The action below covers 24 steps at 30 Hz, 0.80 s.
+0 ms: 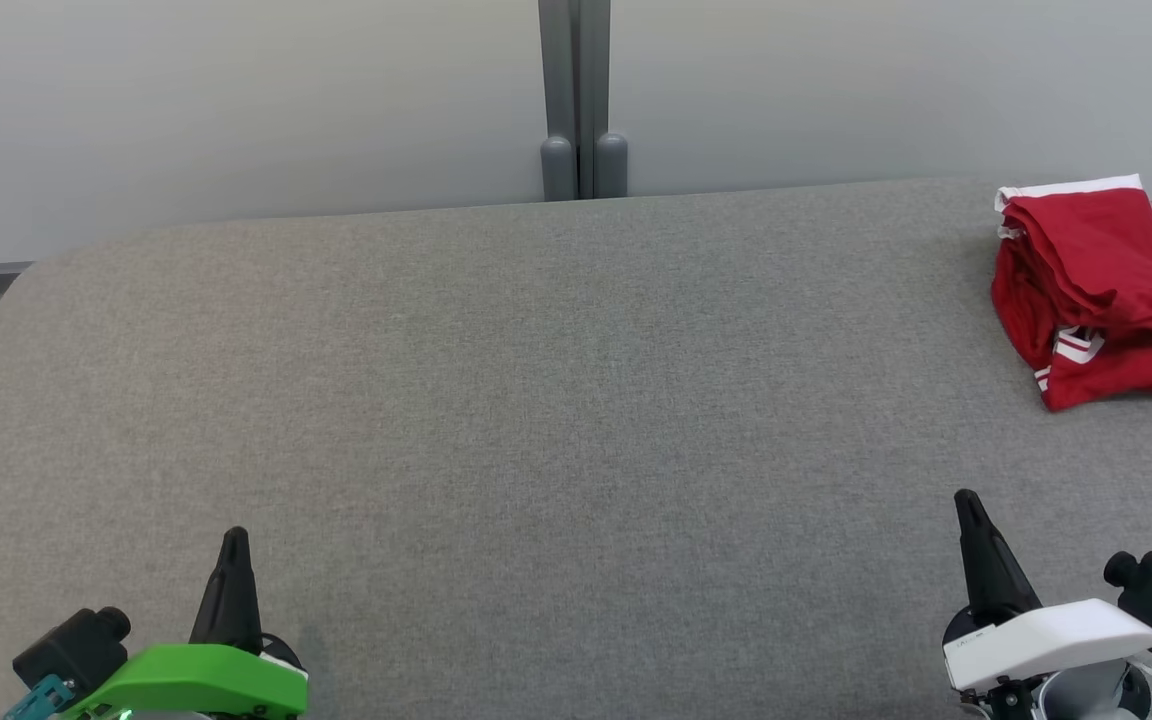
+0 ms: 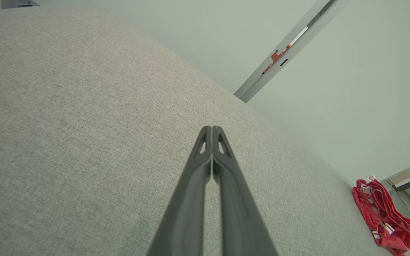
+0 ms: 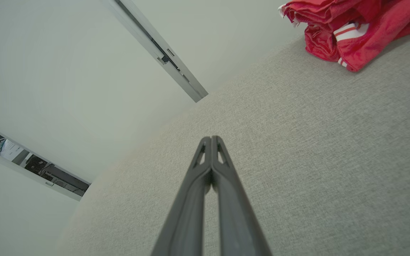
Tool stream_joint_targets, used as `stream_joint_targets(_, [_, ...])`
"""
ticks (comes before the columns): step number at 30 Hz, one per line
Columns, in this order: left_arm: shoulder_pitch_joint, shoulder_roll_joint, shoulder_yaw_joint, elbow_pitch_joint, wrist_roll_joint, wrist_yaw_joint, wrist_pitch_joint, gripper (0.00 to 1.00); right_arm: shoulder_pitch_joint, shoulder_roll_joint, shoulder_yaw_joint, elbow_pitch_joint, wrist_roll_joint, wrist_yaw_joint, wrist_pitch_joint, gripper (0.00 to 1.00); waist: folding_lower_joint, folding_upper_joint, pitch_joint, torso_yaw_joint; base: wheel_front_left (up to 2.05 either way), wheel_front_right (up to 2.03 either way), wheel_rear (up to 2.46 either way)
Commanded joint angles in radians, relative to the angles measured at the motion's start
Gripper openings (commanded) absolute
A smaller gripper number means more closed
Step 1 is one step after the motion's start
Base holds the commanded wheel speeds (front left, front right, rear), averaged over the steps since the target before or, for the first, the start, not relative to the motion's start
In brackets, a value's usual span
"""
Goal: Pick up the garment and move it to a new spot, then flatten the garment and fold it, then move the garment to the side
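The garment (image 1: 1101, 285) is a red piece with white trim, lying in a folded heap at the far right of the grey fabric surface (image 1: 556, 400). It also appears at the lower right of the left wrist view, garment (image 2: 383, 217), and at the top right of the right wrist view, garment (image 3: 351, 28). My left gripper (image 1: 235, 537) rests at the lower left, shut and holding nothing, fingertips pressed together (image 2: 211, 128). My right gripper (image 1: 966, 500) sits at the lower right, shut and holding nothing (image 3: 211, 138), well short of the garment.
A pale wall runs behind the surface with a grey vertical post (image 1: 576, 100) at the middle. The surface's back edge curves down at the left corner (image 1: 26, 275). The garment lies close to the right edge.
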Motion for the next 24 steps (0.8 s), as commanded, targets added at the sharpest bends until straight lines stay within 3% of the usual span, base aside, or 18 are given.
stream_joint_targets(1, [-0.034, 0.002, 0.012, -0.008, -0.031, -0.008, 0.006, 0.0, -0.031, -0.006, -0.005, -0.008, 0.036, 0.0, 0.006, 0.0, 0.0, 0.0, 0.0, -0.001, 0.0, 0.0, 0.0])
stream_joint_targets(24, [-0.068, -0.019, 0.068, 0.008, -0.292, -0.044, 0.08, 0.0, -0.073, -0.005, -0.029, 0.022, 0.328, 0.0, 0.071, 0.0, 0.0, 0.0, 0.004, -0.011, 0.0, 0.0, 0.0])
